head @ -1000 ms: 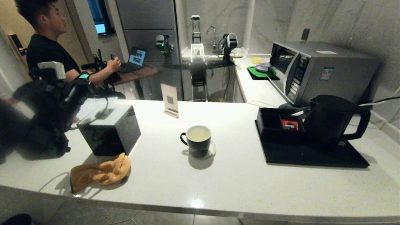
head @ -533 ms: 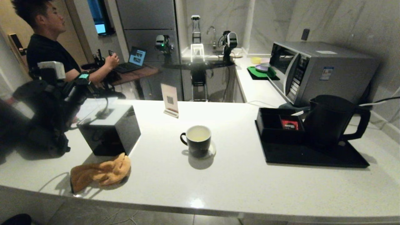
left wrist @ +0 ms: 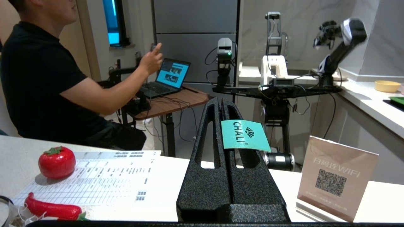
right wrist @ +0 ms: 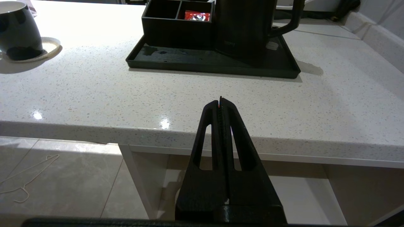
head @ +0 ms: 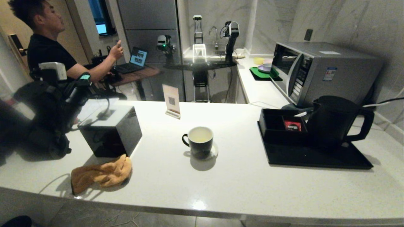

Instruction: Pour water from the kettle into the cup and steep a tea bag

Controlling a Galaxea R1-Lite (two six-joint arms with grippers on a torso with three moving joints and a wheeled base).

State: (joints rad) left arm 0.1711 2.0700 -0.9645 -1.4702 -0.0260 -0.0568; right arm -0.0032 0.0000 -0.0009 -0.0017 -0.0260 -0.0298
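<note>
The cup (head: 198, 142), black outside and white inside, stands on a small coaster mid-counter, with faintly yellowish water (head: 200, 135) in it. On a black tray (head: 315, 157) at the right stands the tall black kettle (head: 334, 121), its handle pointing right. My left arm (head: 53, 104) hangs at the far left above the counter. Its gripper (left wrist: 221, 102) is shut on a teal tea bag tag (left wrist: 244, 136) marked CHALI; the bag itself is hidden. My right gripper (right wrist: 220, 99) is shut and empty, low before the counter's front edge, facing the kettle (right wrist: 249, 28) and cup (right wrist: 19, 30).
A black compartment box (head: 281, 127) holding a red sachet (head: 292, 125) sits on the tray beside the kettle. A black cube (head: 110, 130), an orange cloth (head: 101, 174) and a QR sign (head: 171, 101) lie to the left. A microwave (head: 322, 71) stands behind. A toy tomato (left wrist: 56, 161) rests on a paper sheet (left wrist: 94, 179).
Neither of my arms has moved. The person at the back left raised a hand, and the far robot's arm lifted upward.
</note>
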